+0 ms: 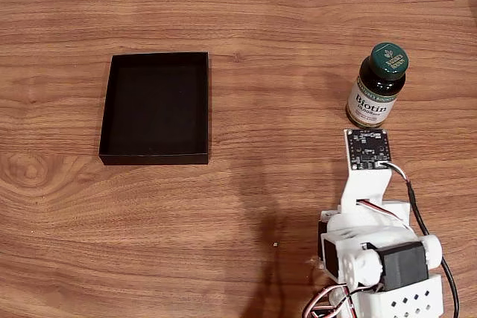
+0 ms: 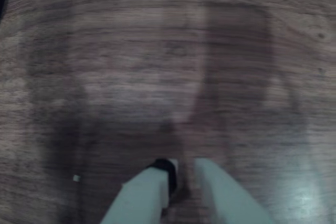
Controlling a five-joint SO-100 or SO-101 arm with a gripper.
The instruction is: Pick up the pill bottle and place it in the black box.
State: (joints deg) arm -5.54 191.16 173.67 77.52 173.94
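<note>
Writing: the white label on the pill bottle (image 1: pixel 376 86) reads "Biotin" in dark letters, with a smaller line beneath too fine to read; a green band above carries a brand name, only partly legible; the cap top bears a small pale emblem.
Pill bottle: dark amber-brown body, rounded shoulders, round dark green cap; it stands upright on the table at the right of the fixed view, just beyond the arm's small circuit board (image 1: pixel 367 148), apart from it.
Black box: matte black box (image 1: pixel 156 107), shallow, rectangular, open-topped with low thin walls; it sits at the left of the fixed view, well apart from the bottle; nothing lies inside it.
Table: wood-grain table (image 1: pixel 283 50) with brown streaks and knots, smooth with a faint sheen; its far edge curves against a pale floor or wall; a tiny pale speck lies on it near the arm.
Arm: white plastic parts, black servo blocks, red, white and black wires, a perforated white base plate; it sits at the lower right of the fixed view.
Gripper: in the wrist view the gripper (image 2: pixel 182 174) enters from the bottom edge; two pale, blurred fingers, one tipped in black, stand a narrow gap apart over bare wood; nothing is between them.
Wrist view: soft focus; broad grey shadows fall across the grain.
</note>
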